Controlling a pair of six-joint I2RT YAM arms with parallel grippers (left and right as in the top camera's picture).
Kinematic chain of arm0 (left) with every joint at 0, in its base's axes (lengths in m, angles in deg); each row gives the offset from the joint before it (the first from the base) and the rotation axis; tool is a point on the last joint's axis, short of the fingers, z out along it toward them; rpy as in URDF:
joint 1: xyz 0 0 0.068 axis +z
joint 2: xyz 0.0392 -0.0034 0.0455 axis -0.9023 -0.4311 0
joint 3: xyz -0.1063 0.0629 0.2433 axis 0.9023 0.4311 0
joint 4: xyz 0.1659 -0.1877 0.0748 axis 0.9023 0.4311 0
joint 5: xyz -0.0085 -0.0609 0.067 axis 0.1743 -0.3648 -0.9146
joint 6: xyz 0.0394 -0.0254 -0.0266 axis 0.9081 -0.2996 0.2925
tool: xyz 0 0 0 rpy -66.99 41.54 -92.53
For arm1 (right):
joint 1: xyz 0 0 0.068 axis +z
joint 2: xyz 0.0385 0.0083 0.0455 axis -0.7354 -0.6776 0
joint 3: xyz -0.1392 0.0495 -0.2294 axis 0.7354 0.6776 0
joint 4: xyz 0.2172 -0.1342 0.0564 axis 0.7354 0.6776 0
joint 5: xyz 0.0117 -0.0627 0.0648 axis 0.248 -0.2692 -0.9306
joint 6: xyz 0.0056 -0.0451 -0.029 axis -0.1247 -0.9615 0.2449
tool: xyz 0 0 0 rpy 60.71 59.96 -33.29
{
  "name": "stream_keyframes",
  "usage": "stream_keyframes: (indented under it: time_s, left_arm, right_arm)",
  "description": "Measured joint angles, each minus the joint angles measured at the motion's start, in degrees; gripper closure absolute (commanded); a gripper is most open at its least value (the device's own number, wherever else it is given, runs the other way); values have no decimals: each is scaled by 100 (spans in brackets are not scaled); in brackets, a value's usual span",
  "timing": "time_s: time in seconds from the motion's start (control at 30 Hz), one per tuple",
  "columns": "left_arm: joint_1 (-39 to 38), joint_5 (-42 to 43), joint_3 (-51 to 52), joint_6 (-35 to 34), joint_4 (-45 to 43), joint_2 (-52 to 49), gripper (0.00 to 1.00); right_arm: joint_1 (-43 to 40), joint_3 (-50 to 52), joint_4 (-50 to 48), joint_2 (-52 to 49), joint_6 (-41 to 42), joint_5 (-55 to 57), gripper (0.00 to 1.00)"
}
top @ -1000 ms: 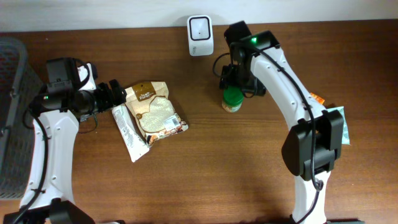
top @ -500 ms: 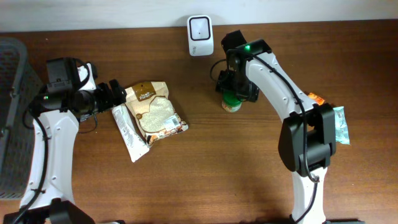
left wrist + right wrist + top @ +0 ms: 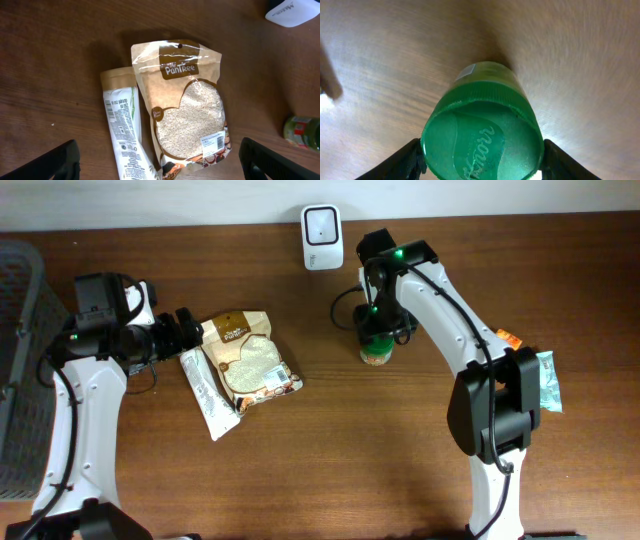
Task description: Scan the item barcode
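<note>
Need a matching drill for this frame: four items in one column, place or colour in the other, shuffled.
Items:
1. scanner
2. jar
3. rice pouch
4. basket

Descriptions:
A. grey mesh, at the far left
B. green lid, between the fingers of the right gripper
C. white, at the back edge of the table
D. lying flat beside a narrow sachet

Pairs: 1-C, 2-B, 3-D, 4-A

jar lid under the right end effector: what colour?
Green: the lid has raised script lettering on top. Clearest in the right wrist view.
</note>
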Motion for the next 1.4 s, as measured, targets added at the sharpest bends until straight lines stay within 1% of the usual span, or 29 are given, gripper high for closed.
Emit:
stream_keyframes:
  time_s: [0.03,0.13,0.27,0.37,0.43,0.47,0.53,0.57,0.6,0.63,0.73,0.8,0.87,0.9,0.97,1.07,1.13,1.2,1.27,1.3,1.4]
  left_arm:
    - [0,0,0,0,-2,0,1]
    - [0,0,0,0,0,0,1]
    - [0,0,0,0,0,0,1]
    - [0,0,0,0,-2,0,1]
    - [0,0,0,0,-2,0,1]
    - [0,0,0,0,0,0,1]
    - [0,0,0,0,0,0,1]
    - [0,0,0,0,-2,0,1]
    - [0,0,0,0,0,0,1]
    - [0,0,0,0,0,0,1]
    - [0,0,0,0,0,0,1]
    - [0,0,0,0,0,0,1]
    - [0,0,0,0,0,0,1]
    - [0,0,0,0,0,0,1]
    - [0,0,0,0,-2,0,1]
    - [0,0,0,0,-2,0,1]
    - [0,0,0,0,0,0,1]
    - [0,0,0,0,-2,0,1]
    - [0,0,0,0,-2,0,1]
    - [0,0,0,0,0,0,1]
    - [0,0,0,0,0,0,1]
  right_arm:
    - [0,-98,-7,0,-785,0,41]
    - [0,-142,-4,0,-2413,0,41]
    - [0,-142,-4,0,-4177,-26,41]
    - [0,-35,-9,0,-5064,-72,41]
    - [0,120,-4,-2,-5512,-149,41]
    - [0,208,-7,-2,-5720,-195,38]
    - [0,269,-7,0,-6135,-326,36]
    - [0,269,-11,-2,-6223,-341,28]
    - [0,273,-15,-2,-6301,-380,5]
    - [0,280,-28,-2,-6328,-420,2]
    - [0,310,-28,-2,-5908,-678,2]
    - [0,310,-31,-2,-5086,-890,2]
    - [0,225,24,-9,-4024,-944,2]
    - [0,17,94,-31,-3272,-964,2]
    - [0,-376,326,-35,-2166,-997,2]
    - [0,-695,431,-35,-800,-1058,2]
    - [0,-664,422,-35,-431,-1233,1]
    - [0,-540,402,-35,-190,-1309,4]
    - [0,-424,282,-37,149,-1130,7]
    - [0,-385,216,-39,420,-863,8]
    - [0,-365,107,-39,918,-404,9]
